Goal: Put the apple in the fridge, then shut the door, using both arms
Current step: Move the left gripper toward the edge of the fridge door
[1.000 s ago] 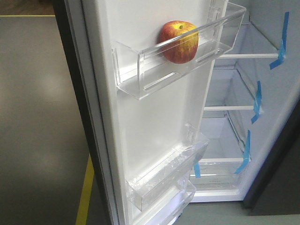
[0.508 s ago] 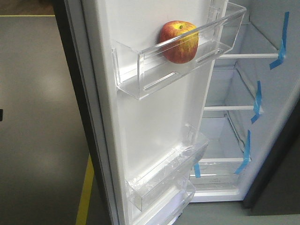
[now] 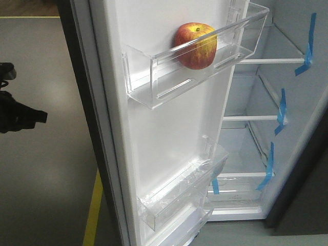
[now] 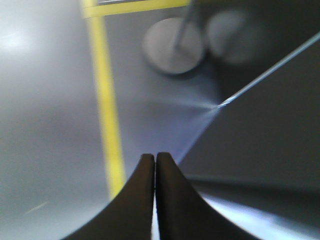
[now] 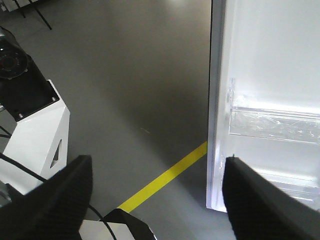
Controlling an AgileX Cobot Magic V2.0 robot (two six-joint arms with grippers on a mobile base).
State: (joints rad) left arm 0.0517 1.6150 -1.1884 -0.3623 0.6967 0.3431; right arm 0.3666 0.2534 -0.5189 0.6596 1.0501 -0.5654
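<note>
Beside the door [image 3: 164, 133], left gripper [image 4: 155, 162] pinched closed, right gripper [image 5: 157, 162] spread wide, empty, angled toward the floor [image 5: 125, 75].

We see the apple [image 3: 195, 45] red, streaked with yellow patches, while the door [image 3: 169, 123] is white on its inner face and dark grey along its outer edge, with bins [image 3: 154, 82] of clear, colourless plastic. We find the fridge [image 3: 300, 195] dark grey outside and white within, its white shelves [image 3: 256, 118] marked by bright blue tape strips [image 3: 281, 110], and the floor [image 3: 46, 169] dull grey with a yellow line [image 3: 93, 210]. We note the left hand [image 4: 155, 157] is plain black, the right hand [image 5: 157, 159] black with a fine ribbed pattern, and the arm [image 3: 18, 115] black too.
</note>
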